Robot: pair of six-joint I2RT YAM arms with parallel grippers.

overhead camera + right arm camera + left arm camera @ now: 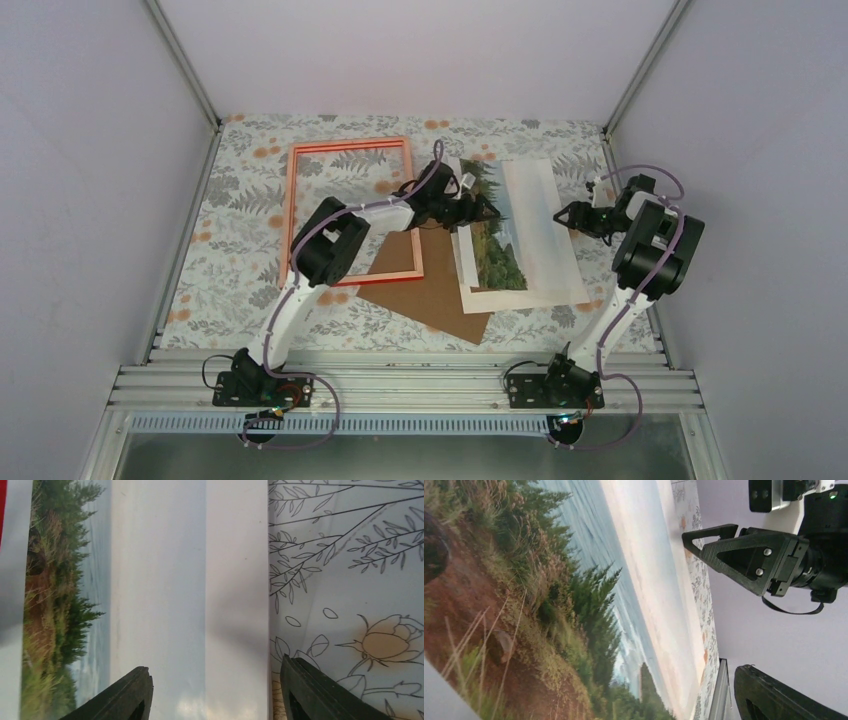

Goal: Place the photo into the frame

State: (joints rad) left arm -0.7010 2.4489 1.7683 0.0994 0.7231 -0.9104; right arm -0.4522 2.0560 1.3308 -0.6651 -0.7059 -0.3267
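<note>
The photo (505,235), a landscape print, lies on the white mat (530,295) right of centre. The red frame (350,143) lies flat at the back left, apart from the photo. My left gripper (488,212) is at the photo's left edge, rolled on its side. In the left wrist view the photo (574,605) fills the left part of the picture and one finger (784,695) stands well off it; the other is hidden by the print. My right gripper (562,215) hovers open over the mat's right edge (235,580), with the photo (125,580) just left of it.
A brown backing board (430,290) lies between the frame and the mat, partly under both. The floral cloth (240,270) covers the table. Walls and metal rails (185,230) close it in on the left, back and right.
</note>
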